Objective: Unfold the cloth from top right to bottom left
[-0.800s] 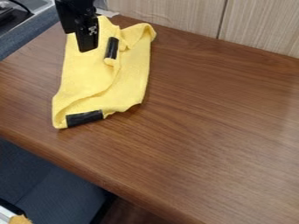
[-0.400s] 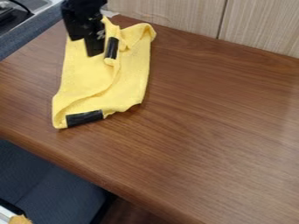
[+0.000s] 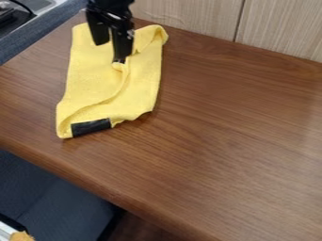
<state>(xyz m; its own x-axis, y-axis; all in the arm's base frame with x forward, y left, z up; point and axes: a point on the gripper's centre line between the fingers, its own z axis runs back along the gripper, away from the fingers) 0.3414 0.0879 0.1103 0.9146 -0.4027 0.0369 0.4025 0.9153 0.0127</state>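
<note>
Blue fabric (image 3: 53, 197) lower left; panel (image 3: 189, 16) backs surface (image 3: 220, 117). Fingers (image 3: 123, 43) stand apart over cloth (image 3: 91, 77), upper left; contact unclear.

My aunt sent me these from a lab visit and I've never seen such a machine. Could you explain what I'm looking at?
The black machine coming in from the top is a robot arm. At its end is a two-fingered tool, used for grasping. All three pictures come from one fixed camera, looking down at a slant.

On the brown wooden table lies a yellow cloth, partly folded over itself, with a black patch at its near end. The job is to unfold it. The tool is over the cloth's upper part, its two fingers apart. It does not seem to hold anything, though I can't tell whether a fingertip touches the cloth.
</note>
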